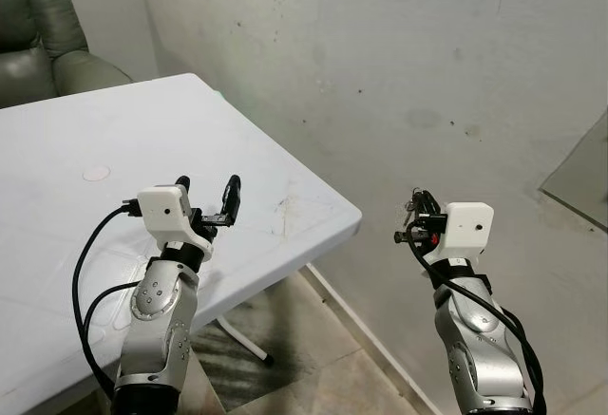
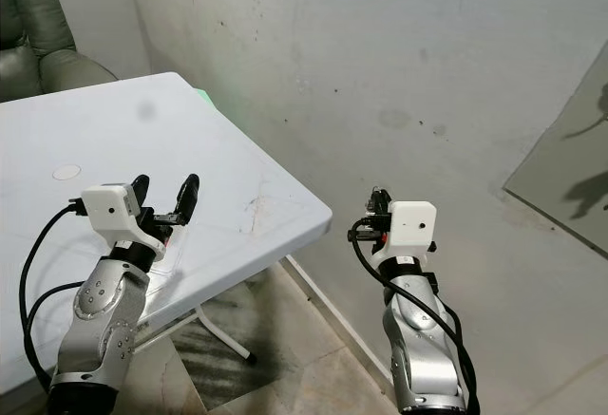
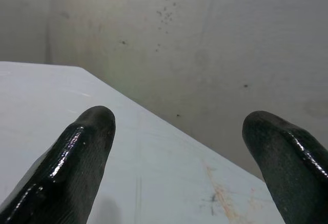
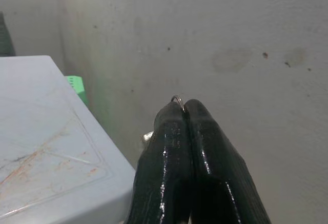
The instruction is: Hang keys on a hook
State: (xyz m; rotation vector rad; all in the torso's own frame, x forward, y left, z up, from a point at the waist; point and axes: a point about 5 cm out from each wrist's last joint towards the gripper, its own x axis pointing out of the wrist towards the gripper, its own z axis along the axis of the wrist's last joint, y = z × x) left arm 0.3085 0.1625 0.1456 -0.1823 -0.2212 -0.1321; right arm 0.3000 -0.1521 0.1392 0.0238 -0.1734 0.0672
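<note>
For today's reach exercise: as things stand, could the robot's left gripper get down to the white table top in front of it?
Probably yes. The left gripper, fingers open, hangs above the white table, and nothing lies between them. The right gripper is off past the table's corner, shut on a key ring.

A white plastic table (image 1: 114,149) fills the left half of the frame, its corner jutting toward a stained, speckled grey wall (image 1: 399,64). A grey-green armchair (image 1: 38,26) sits in the upper left, and bare tiled floor (image 1: 313,339) shows at lower centre.
</note>
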